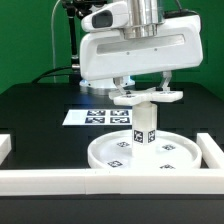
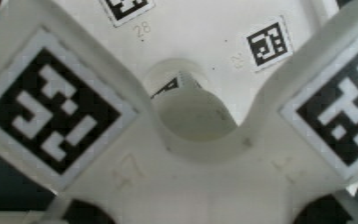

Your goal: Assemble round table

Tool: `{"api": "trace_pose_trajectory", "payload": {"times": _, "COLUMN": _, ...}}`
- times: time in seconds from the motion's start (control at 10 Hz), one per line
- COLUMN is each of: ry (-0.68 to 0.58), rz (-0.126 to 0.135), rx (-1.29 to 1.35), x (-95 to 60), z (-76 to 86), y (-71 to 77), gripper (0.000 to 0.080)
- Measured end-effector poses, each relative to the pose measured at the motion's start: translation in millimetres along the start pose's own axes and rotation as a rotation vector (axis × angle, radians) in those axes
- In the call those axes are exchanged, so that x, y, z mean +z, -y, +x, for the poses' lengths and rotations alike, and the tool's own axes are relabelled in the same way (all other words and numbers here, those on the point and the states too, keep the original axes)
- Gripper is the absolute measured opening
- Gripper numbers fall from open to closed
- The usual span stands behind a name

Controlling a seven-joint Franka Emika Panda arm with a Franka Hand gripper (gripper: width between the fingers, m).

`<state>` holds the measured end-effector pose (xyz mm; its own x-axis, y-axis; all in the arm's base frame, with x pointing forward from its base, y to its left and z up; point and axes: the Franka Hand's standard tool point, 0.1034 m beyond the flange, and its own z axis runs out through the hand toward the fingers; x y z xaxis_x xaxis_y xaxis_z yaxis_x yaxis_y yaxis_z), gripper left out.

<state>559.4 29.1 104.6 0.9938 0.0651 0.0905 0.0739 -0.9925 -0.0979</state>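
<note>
Nearest you in the exterior view, a long white border rail [image 1: 60, 182] runs across the front of the black desk [image 1: 40, 110]. Shorter rail pieces turn back at the exterior view's left [image 1: 4, 146] and right [image 1: 211, 150], so the work area is fenced on three sides.

Just behind the front rail the large rimmed round disc [image 1: 178, 156] lies flat, its far-right edge close to the right rail. The short cylindrical leg [image 1: 143, 128] stands upright at the disc's middle, tags facing you.

On top of the leg sits the cross-shaped base [image 1: 145, 97], level. The gripper [image 1: 145, 88] comes straight down over it with its jaws closed against the base from both sides, so the base is held.

From the wrist view you see the base [image 2: 194, 115] close up: tagged arms spread out from a round central hub, and the leg below shows between two arms.

The marker board [image 1: 95, 117] lies flat on the desk behind the disc, towards the exterior view's left, apart from the parts.
</note>
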Motion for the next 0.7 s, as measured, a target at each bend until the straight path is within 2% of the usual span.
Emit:
{"api": "trace_pose_trajectory", "payload": {"times": 0.3, "ry": -0.007, "rz": 0.020, "rx": 0.328, "x": -0.4, "z": 0.0, "y": -4.9, "gripper": 0.0453}}
{"api": "trace_pose_trajectory", "payload": {"times": 0.5, "ry": -0.009, "rz": 0.051, "rx": 0.577, "x": -1.0, "z": -0.1, "y": -9.3, "gripper": 0.0453}}
{"api": "trace_pose_trajectory", "payload": {"times": 0.7, "ry": -0.009, "rz": 0.058, "rx": 0.751, "x": -1.1, "z": 0.1, "y": -8.5, "gripper": 0.0453}}
